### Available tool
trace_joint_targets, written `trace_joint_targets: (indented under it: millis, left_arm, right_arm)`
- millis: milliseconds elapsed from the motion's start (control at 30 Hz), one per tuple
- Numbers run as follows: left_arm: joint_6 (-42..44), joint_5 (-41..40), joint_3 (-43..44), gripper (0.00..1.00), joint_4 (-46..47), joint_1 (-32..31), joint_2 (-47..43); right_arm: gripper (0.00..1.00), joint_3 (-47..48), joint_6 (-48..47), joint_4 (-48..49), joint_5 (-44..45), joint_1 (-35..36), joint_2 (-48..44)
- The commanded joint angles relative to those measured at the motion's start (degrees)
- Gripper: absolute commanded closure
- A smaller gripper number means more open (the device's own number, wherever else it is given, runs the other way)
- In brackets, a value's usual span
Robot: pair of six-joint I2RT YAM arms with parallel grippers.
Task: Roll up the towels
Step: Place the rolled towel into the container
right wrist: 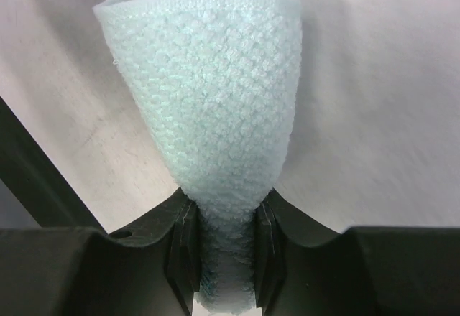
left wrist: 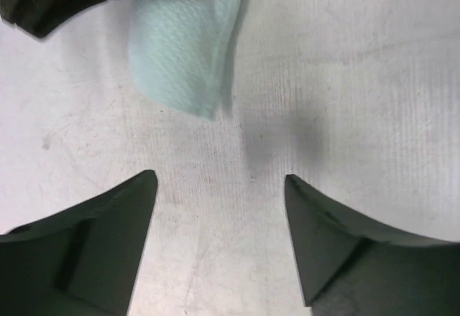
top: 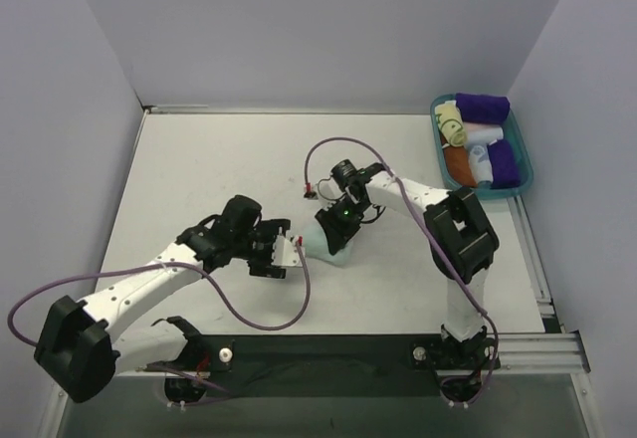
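The white table (top: 219, 159) fills the floor of a pale-walled enclosure, and close up its surface shows faint scuffs and specks. Just toward 6 o'clock of its centre is the mint-aqua towel (top: 331, 250), folded. It hangs from the right gripper, drawn up off the surface. At 2 o'clock, at the far right corner, sits a teal tray (top: 522, 155) holding purple, orange and white rolls (top: 484, 108) and a pale yellow towel (top: 453, 125). A black mounting strip (top: 328, 350) runs along the 6 o'clock edge.
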Motion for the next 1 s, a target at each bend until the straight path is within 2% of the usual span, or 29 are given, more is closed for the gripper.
trace_joint_targets:
  millis: [0, 100, 267, 300, 333, 467, 567, 733, 967]
  left_arm:
    - [-10.34, 2.68, 4.31, 0.13, -7.07, 0.58, -6.24]
    - [-18.43, 2.42, 6.42, 0.03, -7.86, 1.02, -8.0]
    - [-31.55, 1.8, 13.63, 0.03, -9.0, 2.33, -3.46]
    - [-34.7, 3.71, 15.2, 0.03, -9.61, 3.12, -2.3]
    - [-35.95, 5.13, 17.48, 0.03, -10.4, 4.09, -0.2]
    - [-41.23, 12.25, 20.57, 0.03, -11.38, 9.62, 3.23]
    - [-42.73, 15.07, 21.28, 0.03, -11.38, 12.35, 4.65]
    - [-43.78, 17.0, 20.84, 0.03, -11.03, 13.5, 5.09]
    - [-45.01, 17.18, 20.67, 0.03, -10.67, 14.55, 5.7]
  right_arm:
    - [1.0, 0.26, 5.29, -3.58, -1.68, -7.59, -8.21]
    - [1.0, 1.14, 7.32, -4.98, -5.54, -12.61, -12.08]
    - [1.0, 3.25, 8.29, -8.58, -9.33, -27.98, -17.62]
    - [1.0, 4.38, 8.12, -8.94, -9.42, -30.36, -18.24]
    - [1.0, 5.35, 7.68, -9.38, -9.33, -35.95, -18.68]
    - [1.0, 12.38, 4.88, -12.54, -8.37, -48.71, -17.64]
    - [1.0, 17.92, 3.99, -12.54, -4.34, -55.14, -14.66]
    - [1.0, 25.31, 6.53, -9.13, 4.88, -59.38, -8.5]
    - [1.0, 35.32, 8.03, -5.43, 13.33, -59.74, 2.39]
